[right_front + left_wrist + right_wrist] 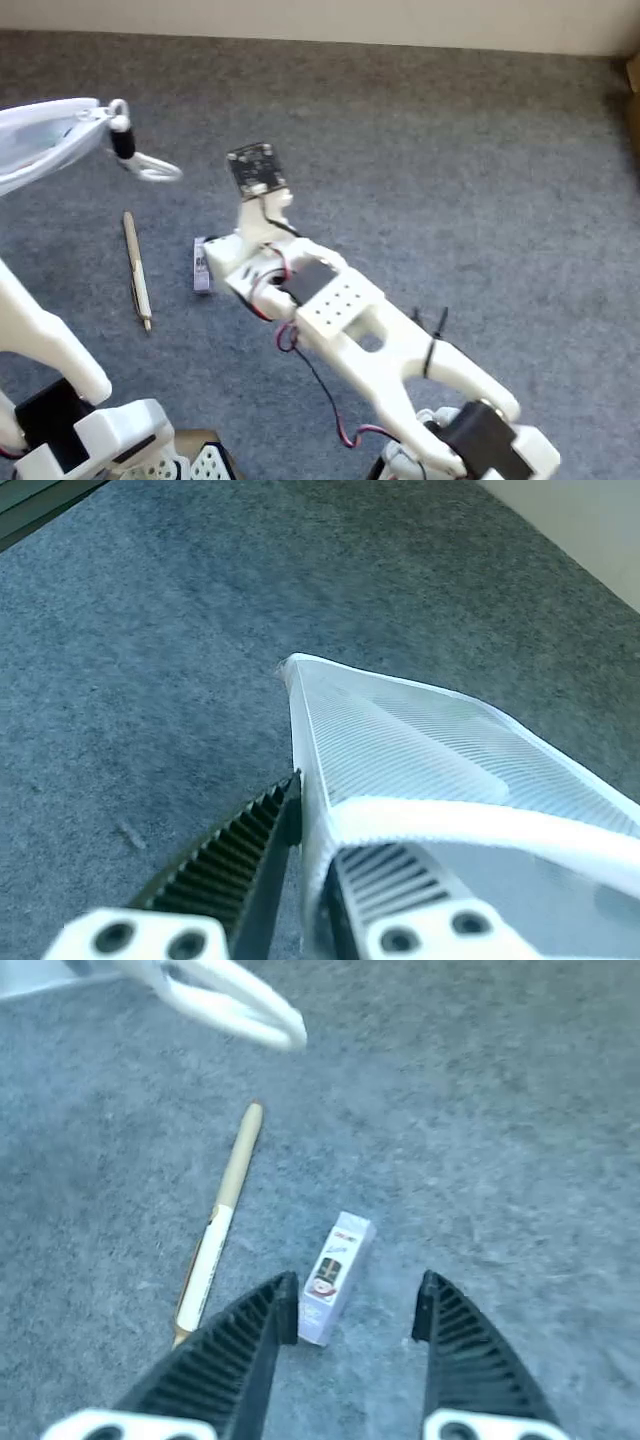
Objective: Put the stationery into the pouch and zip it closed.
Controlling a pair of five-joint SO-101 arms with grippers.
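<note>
Left gripper [305,815]: fingers clamped on one edge of the pouch [430,750]. In the high view the white mesh pouch [45,140] hangs above the grey worktop at the far left, with its white loop [150,168] trailing toward the middle.

Right gripper [358,1288]: fingers apart, low over a small box [335,1275], which sits just beside one finger [265,1325].

Pen [215,1235] lies flat on the worktop, near the box and not touching it. Both are outside the pouch.
</note>
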